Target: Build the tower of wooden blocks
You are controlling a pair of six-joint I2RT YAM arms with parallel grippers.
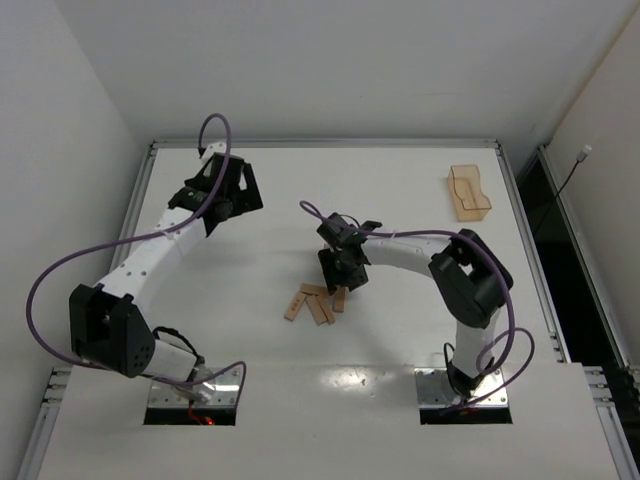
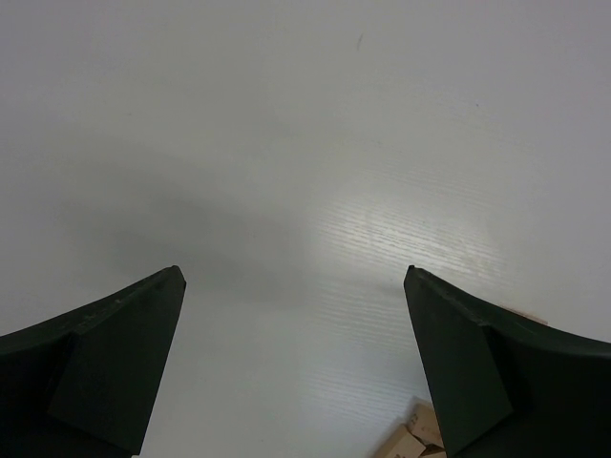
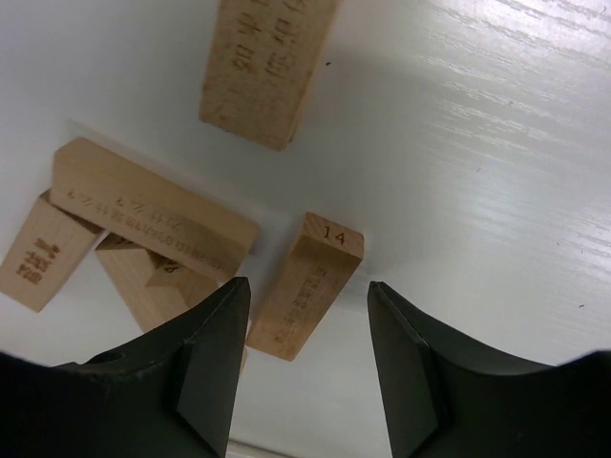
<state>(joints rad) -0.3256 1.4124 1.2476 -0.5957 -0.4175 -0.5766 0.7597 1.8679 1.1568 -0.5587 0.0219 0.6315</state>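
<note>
A: What does the overhead camera show?
B: The wood blocks (image 1: pixel 315 303) lie in a loose cluster on the table (image 1: pixel 400 170), toward its near edge; the right gripper (image 1: pixel 340 272) hangs over their far side; the left gripper (image 1: pixel 225 190) is well apart at the far left; an orange tray (image 1: pixel 468 193) sits in the far right corner, away from the blocks.
A: And the left wrist camera?
B: Its fingers (image 2: pixel 115 372) are spread wide over bare tabletop, holding nothing; a scrap of tan wood (image 2: pixel 417 437), likely one of the blocks, shows at the bottom edge.
A: The right wrist?
B: Its fingers (image 3: pixel 205 363) are spread too, straddling the block marked 14 (image 3: pixel 307 291), which lies flat between them; I cannot tell whether either pad touches it; just beside it one plank (image 3: pixel 153 210) lies across two others, and another lies apart.
A: So how is the tower coming along?
B: I'd judge it barely begun; there is an untidy overlap at most; nearly all the stacking is left.
</note>
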